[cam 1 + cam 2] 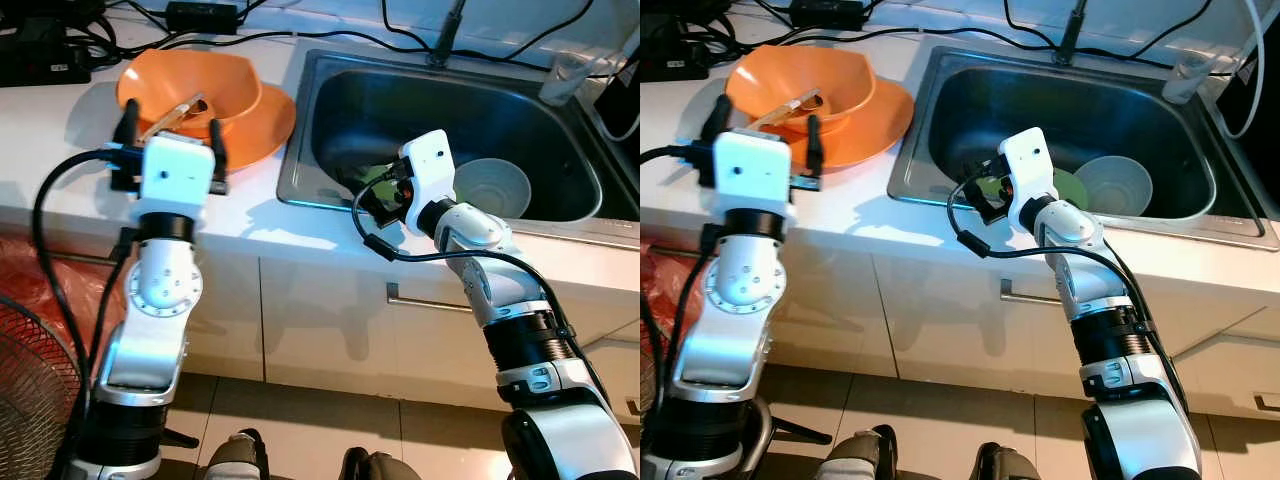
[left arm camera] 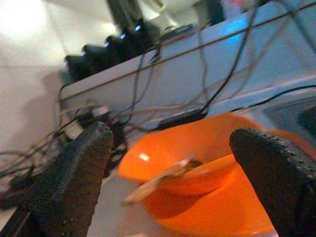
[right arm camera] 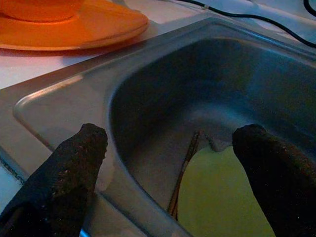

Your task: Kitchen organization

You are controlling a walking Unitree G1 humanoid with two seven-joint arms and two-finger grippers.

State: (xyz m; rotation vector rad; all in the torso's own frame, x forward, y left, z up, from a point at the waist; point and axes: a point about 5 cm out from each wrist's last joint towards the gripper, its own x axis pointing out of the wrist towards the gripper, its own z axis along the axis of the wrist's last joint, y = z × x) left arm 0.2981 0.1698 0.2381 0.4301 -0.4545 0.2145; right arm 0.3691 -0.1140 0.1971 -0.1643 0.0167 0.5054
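An orange bowl (image 1: pixel 190 85) stands on an orange plate (image 1: pixel 265 125) on the white counter, left of the steel sink (image 1: pixel 300 150). A wooden utensil (image 2: pixel 163 180) lies in the bowl. My left gripper (image 2: pixel 170 143) is open, level with the bowl's near side, its fingers (image 1: pixel 127 125) straddling it without touching. Inside the sink lie a green plate (image 3: pixel 222 197), a pair of chopsticks (image 3: pixel 185 168) and a pale bowl (image 1: pixel 490 187). Open as well, my right gripper (image 3: pixel 173 143) hovers over the sink's front left corner, pointing forward and only slightly down, toward the plate and chopsticks.
Black cables and power adapters (image 1: pixel 200 15) run along the back of the counter. The tap base (image 1: pixel 440 50) and a clear cup (image 1: pixel 565 80) stand behind the sink. Cabinet fronts with a handle (image 1: pixel 425 300) sit below; a red fan (image 1: pixel 30 390) is at floor left.
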